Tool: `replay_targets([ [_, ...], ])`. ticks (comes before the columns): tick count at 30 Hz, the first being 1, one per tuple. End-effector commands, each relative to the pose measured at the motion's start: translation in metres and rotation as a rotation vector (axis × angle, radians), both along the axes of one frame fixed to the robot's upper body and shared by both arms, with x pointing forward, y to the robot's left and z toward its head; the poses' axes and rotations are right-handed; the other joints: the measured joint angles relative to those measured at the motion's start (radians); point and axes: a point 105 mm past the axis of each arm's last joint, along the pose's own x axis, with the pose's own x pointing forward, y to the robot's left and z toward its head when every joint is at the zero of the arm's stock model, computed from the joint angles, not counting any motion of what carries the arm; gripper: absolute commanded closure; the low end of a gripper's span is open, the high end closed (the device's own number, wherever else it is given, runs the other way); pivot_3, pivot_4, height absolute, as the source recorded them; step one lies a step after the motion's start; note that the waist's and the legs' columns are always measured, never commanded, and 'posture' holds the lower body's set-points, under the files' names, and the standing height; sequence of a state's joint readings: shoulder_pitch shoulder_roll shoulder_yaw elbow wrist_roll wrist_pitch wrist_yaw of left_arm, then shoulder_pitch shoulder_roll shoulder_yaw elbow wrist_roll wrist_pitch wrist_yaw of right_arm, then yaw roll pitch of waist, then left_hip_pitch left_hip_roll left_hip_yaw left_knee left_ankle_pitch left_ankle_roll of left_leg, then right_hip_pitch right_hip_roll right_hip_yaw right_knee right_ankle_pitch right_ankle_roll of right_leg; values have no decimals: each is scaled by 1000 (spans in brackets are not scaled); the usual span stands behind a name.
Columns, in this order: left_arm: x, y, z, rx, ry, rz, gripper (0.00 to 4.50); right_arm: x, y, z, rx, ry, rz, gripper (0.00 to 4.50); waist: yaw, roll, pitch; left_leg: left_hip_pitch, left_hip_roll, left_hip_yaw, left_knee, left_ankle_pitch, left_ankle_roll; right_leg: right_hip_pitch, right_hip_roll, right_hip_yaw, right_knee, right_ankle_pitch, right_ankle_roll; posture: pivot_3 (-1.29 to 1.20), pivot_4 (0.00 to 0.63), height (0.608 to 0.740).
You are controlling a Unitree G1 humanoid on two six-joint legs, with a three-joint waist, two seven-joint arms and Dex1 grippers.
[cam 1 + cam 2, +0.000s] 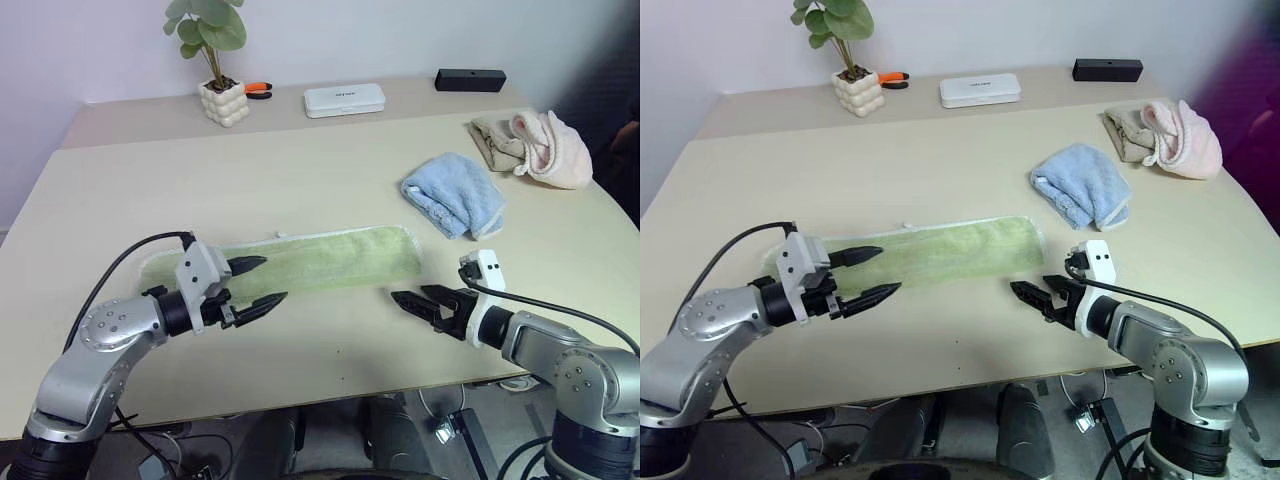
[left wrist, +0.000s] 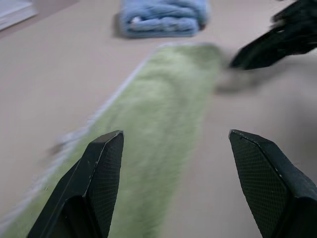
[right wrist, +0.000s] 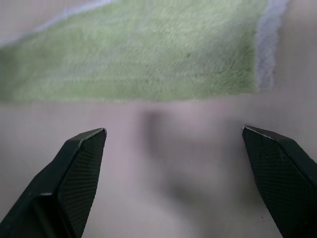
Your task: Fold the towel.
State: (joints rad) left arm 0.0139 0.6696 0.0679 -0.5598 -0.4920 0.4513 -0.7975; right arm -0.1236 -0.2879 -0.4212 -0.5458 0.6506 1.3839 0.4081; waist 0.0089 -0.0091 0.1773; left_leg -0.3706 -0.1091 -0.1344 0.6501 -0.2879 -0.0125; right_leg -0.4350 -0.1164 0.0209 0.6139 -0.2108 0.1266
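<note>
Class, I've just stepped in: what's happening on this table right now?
A humanoid robot is working on a light green towel, which lies flat on the table folded into a long narrow strip. Both end effectors are open and hold nothing: the left end effector hovers over the towel's left part, and the right end effector sits just off its right end, near the front edge. A crumpled blue towel and pink and beige cloths lie untouched further back on the right.

table (image 1: 300, 170) | blue towel (image 1: 455, 195) | pink and beige cloths (image 1: 530, 145) | potted plant (image 1: 218, 60) | white case (image 1: 344, 100) | black box (image 1: 470, 80)
</note>
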Motion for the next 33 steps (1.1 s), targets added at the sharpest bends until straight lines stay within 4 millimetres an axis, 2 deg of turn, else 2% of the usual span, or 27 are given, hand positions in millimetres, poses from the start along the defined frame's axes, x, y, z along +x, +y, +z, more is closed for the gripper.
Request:
replay_targets([
  [1,-5,-9,6,-15,-27,-22,1059,13,-10,-12,43,66,-149,34,0,-2,-2,1,0,0,0,0,0,1,0,0,0,0,0,0,150,740],
  [5,-10,-13,8,-33,-28,-32,1059,33,-10,-14,143,102,-260,34,0,-2,-2,9,1,0,1,0,0,10,2,0,-1,0,-2,0,150,740],
  [8,-14,-14,7,-31,-21,-38,1059,44,-9,-18,141,117,-294,814,0,-2,-4,13,1,0,0,0,0,13,2,0,-2,-1,-3,0,150,740],
  [11,-17,-14,4,-25,-14,-31,1059,51,-3,-13,187,105,-301,2388,-4,-2,-4,13,1,0,-1,0,0,12,2,0,-2,-1,-2,0,150,740],
  [15,-18,-16,2,-28,-9,-30,1059,56,-10,-7,203,75,-355,4429,-7,-2,-4,13,1,0,-3,0,0,11,2,0,-2,0,-1,0,150,740],
  [17,-19,-18,0,-29,-5,-34,1059,57,-17,-1,195,38,-381,4429,-5,-1,-4,13,1,0,-3,0,0,11,2,0,-2,0,-1,0,150,740],
  [20,-19,-21,-3,-33,4,-42,1059,55,-30,22,192,-61,-385,4429,2,0,-3,11,1,0,-3,0,0,11,2,0,-2,0,-1,0,150,740],
  [23,-15,-19,-5,-31,4,-39,1059,43,-45,45,-7,-170,-305,4429,5,5,-1,8,0,0,-2,0,1,8,1,0,-2,0,0,0,150,740],
  [25,-14,-18,-5,-30,3,-36,1059,39,-48,53,-118,-214,-247,4429,3,6,0,6,0,0,-2,-1,1,6,1,0,-3,-1,0,0,150,740],
  [27,-11,-15,-6,-27,-5,-29,1059,36,-42,70,-243,-300,-141,4429,-7,6,0,6,1,0,-3,-1,1,6,1,-1,-3,-1,1,0,150,740],
  [29,-8,-13,-6,-29,-12,-17,1059,34,-28,81,-335,-375,-17,4429,-18,6,0,6,2,1,-3,-1,1,6,2,-1,-3,-1,1,0,150,740],
  [32,-7,-14,-9,-27,-10,-15,1059,26,11,85,-444,-472,232,4429,-22,6,0,5,2,1,-3,-1,2,6,2,-1,-3,-2,2,0,150,740],
  [33,-8,-14,-10,-30,-10,-12,1059,21,31,84,-451,-498,333,4429,-22,6,0,5,2,1,-3,-1,2,6,2,-1,-4,-2,2,0,150,740],
])
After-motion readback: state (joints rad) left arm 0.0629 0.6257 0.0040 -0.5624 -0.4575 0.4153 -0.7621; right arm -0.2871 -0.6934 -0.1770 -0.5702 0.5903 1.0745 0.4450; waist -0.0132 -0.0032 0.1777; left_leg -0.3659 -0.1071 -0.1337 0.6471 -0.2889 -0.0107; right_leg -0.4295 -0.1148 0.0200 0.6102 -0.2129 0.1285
